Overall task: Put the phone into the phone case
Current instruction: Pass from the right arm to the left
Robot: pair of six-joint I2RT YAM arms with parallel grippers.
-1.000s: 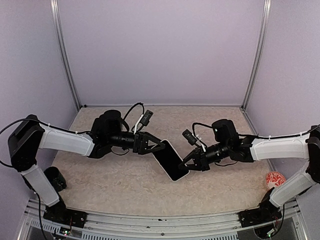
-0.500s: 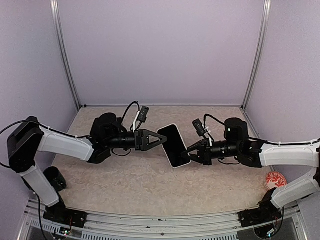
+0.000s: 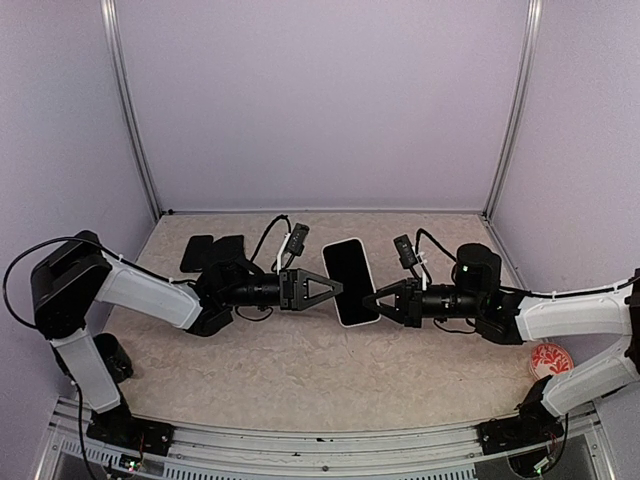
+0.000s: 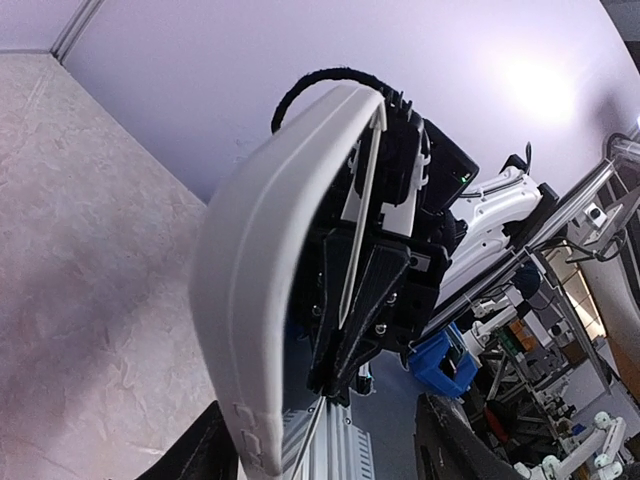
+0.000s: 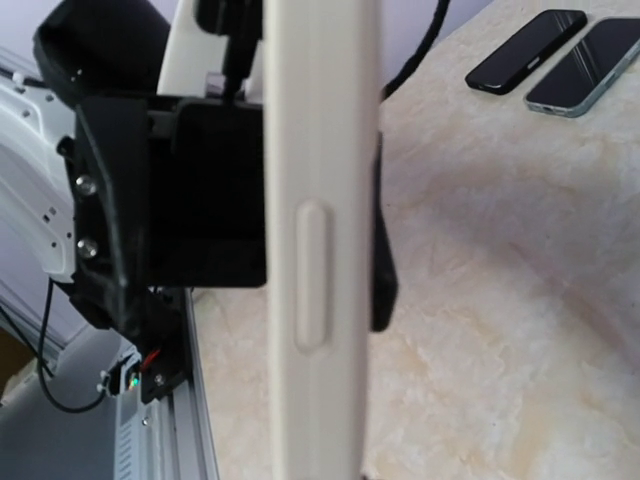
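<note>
**Now: case pinched by the right gripper, left gripper spread at its other side**

From my seat, the table (image 3: 300,370) fills the lower half of the top view. Both arms reach in over its middle from either side. The left arm (image 3: 150,290) and the right arm (image 3: 560,312) lie low and point at each other.

Between them is the case (image 3: 349,282), over the middle of the table, with its broad side up. That side is dark inside a pale rim. I cannot tell whether a phone sits fully in it.

The right gripper (image 3: 368,298) is pinching the case at its right edge, near the near corner. In the left wrist view I can see its black jaws clamped flat against the shell.

The left gripper (image 3: 336,289) meets the case at the opposite long edge. Its fingers (image 4: 455,450) stand well apart, far wider than the shell is thick. The thin edge of the case sits between them, close to one finger. I cannot tell whether either finger touches it.

Two phones (image 3: 197,253) lie side by side on the table at the back left, behind the left arm and well apart from the case.

A small red and white disc (image 3: 549,358) sits near the right arm's base.

In the right wrist view the case is edge-on, with a long button bump (image 5: 312,275) on its rim.
</note>
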